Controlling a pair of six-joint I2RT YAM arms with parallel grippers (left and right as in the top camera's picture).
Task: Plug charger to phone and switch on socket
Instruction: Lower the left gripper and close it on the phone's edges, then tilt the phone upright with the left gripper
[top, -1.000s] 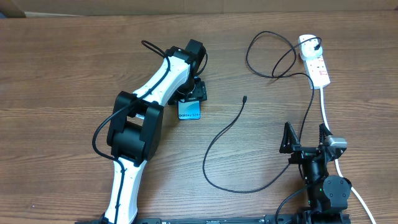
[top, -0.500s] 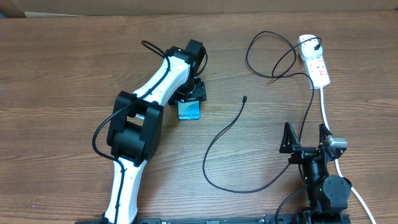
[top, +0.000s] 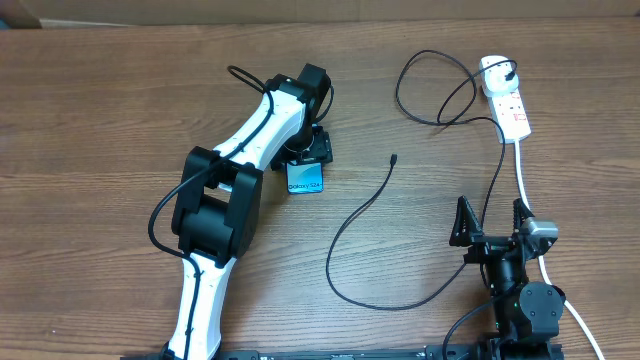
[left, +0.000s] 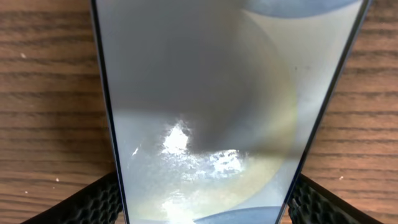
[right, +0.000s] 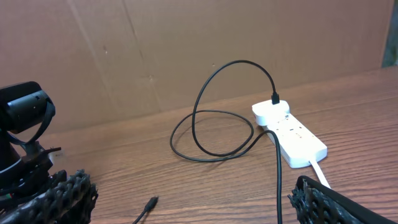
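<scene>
Overhead: no change vs prior frames, so no progress. Left gripper (top: 308, 158) clamped on phone (top: 305, 177), centre-left. Charger (top: 394, 159) tip lies loose to phone's right. Socket (top: 511, 106) far right. Left wrist: fingers (left: 99, 202) against phone edges. Right wrist: right gripper (right: 189, 186) wide open, idle. Plug-in not begun.

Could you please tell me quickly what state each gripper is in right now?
Left gripper: closed on the phone.
Right gripper: open, holding nothing.
</scene>
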